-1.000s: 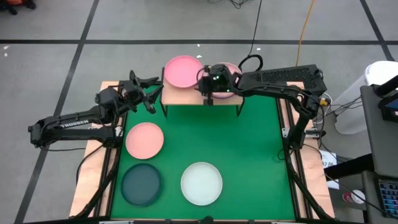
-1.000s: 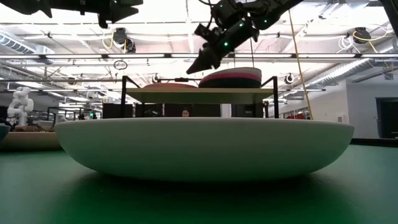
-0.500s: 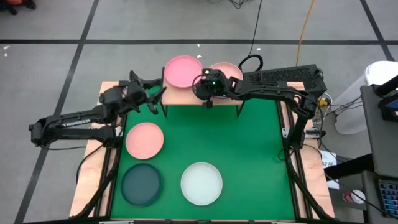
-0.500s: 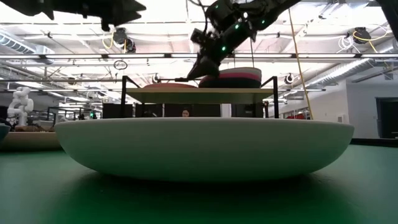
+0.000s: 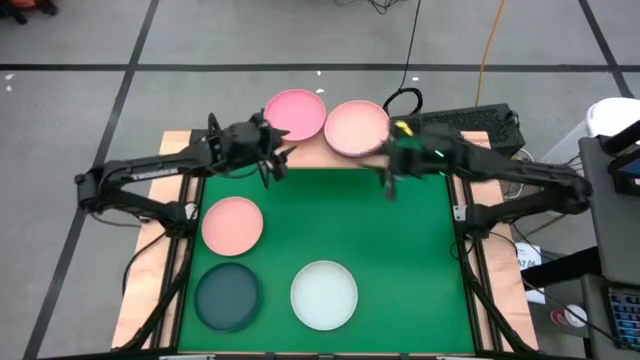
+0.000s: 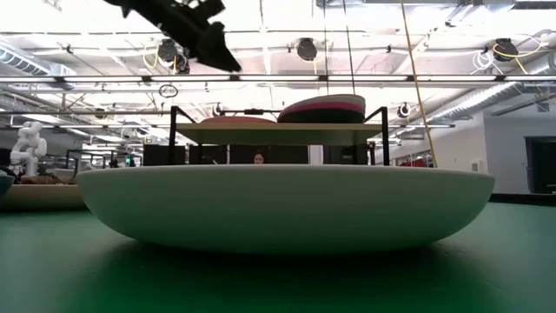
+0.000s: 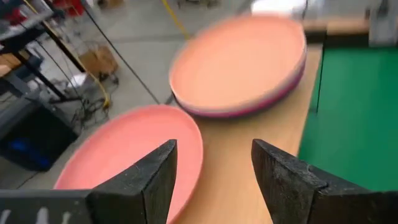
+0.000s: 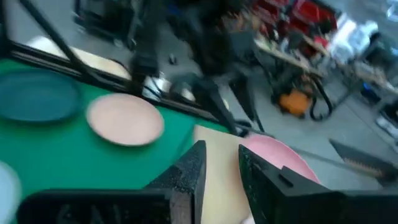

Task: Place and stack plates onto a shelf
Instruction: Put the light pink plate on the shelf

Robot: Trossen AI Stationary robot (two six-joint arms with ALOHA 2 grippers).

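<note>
**Right claw retreats from the shelf stack**

Backing off since a second ago, the right claw [image 5: 388,186] hovers narrowly parted over the green mat [image 5: 400,250]. Left claw [image 5: 270,160], spread, nears the shelf [image 5: 310,152], which holds a pink plate [image 5: 295,112] and stacked plates [image 5: 356,128]. No writing is readable on the left arm.

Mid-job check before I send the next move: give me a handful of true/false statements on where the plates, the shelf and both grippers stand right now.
1. Three plates lie on the green mat. True: a light pink plate, a dark teal plate and a whitish plate.
2. The right gripper holds a plate. False: its fingers are open and empty, beside the shelf.
3. The shelf carries a single pink plate and a stack of plates. True.
4. The left gripper rests on the dark teal plate. False: it is up at the shelf's left end, open.
5. The stack's top plate is teal. False: it is light pink.
</note>
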